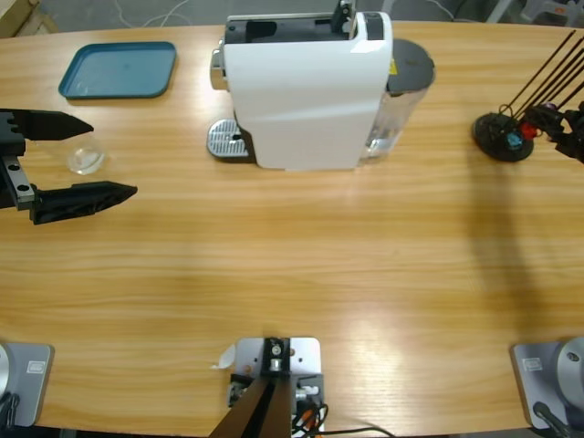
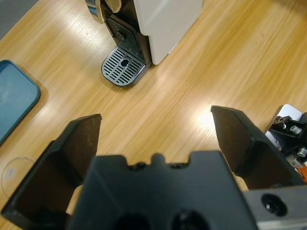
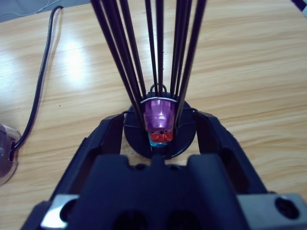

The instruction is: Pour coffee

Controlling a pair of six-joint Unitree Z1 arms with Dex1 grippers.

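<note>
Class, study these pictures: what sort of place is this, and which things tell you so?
Probably a robot test bench staged as a coffee corner: a white coffee machine, a wire capsule rack and a blue tray on one long wooden table.

**No words to read**

We can find no words, names or numbers that we can read in these views. The white coffee machine (image 1: 306,91) has a small yellow sticker (image 1: 393,66) on its side, but we cannot make out what it says. The little labels on the rig at the bottom are too small for us to read. The blue tray (image 1: 119,69) and the wooden table (image 1: 319,265) carry no writing.
</note>
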